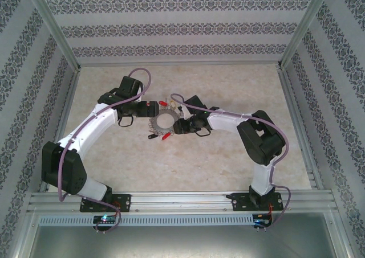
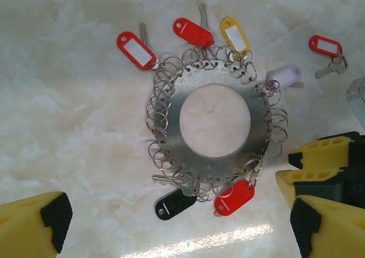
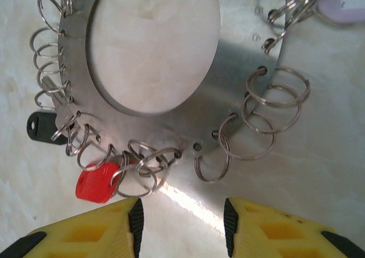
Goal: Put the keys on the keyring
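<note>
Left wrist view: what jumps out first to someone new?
The keyring, a flat metal disc fringed with split rings and coloured tags, sits at the centre. The keys with a red tag lie apart at upper right. In the right wrist view, the open right gripper faces the disc's edge.

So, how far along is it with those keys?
Several tagged keys already hang on the keyring. Nothing is in hand: the left fingers and right fingers are open and empty. One red-tagged key lies loose on the table, apart from the ring, yet to be attached.
</note>
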{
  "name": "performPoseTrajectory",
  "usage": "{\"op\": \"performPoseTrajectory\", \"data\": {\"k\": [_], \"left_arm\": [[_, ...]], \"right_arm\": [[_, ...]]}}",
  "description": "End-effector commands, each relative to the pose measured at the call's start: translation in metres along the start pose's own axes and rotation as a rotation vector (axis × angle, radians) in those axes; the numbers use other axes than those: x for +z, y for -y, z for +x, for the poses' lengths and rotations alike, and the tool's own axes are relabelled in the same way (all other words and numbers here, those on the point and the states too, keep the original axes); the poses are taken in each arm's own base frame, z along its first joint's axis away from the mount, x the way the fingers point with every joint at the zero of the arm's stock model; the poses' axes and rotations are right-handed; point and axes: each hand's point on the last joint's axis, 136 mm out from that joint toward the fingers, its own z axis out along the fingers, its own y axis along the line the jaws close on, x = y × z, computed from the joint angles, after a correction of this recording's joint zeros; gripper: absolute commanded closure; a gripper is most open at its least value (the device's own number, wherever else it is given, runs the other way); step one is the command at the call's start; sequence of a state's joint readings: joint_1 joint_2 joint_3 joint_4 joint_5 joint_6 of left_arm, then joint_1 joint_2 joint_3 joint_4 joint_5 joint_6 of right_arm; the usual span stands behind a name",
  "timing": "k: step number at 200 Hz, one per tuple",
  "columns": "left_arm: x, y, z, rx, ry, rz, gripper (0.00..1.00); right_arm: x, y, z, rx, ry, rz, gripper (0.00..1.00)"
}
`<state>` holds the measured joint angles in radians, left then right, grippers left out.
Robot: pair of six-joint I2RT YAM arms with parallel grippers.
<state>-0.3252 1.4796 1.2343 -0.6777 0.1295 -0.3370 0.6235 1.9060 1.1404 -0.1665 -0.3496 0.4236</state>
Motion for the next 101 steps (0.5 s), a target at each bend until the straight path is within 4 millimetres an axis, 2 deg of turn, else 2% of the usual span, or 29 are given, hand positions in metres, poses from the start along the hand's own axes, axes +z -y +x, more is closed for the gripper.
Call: {"op": "performPoseTrajectory", "data": {"k": [1, 47, 101], "left_arm": [[-0.004, -0.002, 0.0, -0.001, -0.001, -0.009, 0.01], [-0.008, 0.0, -0.004, 0.002, 0.034, 0.006, 0.01], [-0.013, 0.006, -0.005, 0.012, 0.056, 0.044, 0.01]], "right_arm": [[0.01, 0.009, -0.006, 0.049, 0.026, 0.0, 0.58], [0.016, 0.017, -0.018, 0.082, 0.056, -0.014, 0.67], [0.015, 0.011, -0.021, 0.045, 0.07, -0.054, 0.84]]}}
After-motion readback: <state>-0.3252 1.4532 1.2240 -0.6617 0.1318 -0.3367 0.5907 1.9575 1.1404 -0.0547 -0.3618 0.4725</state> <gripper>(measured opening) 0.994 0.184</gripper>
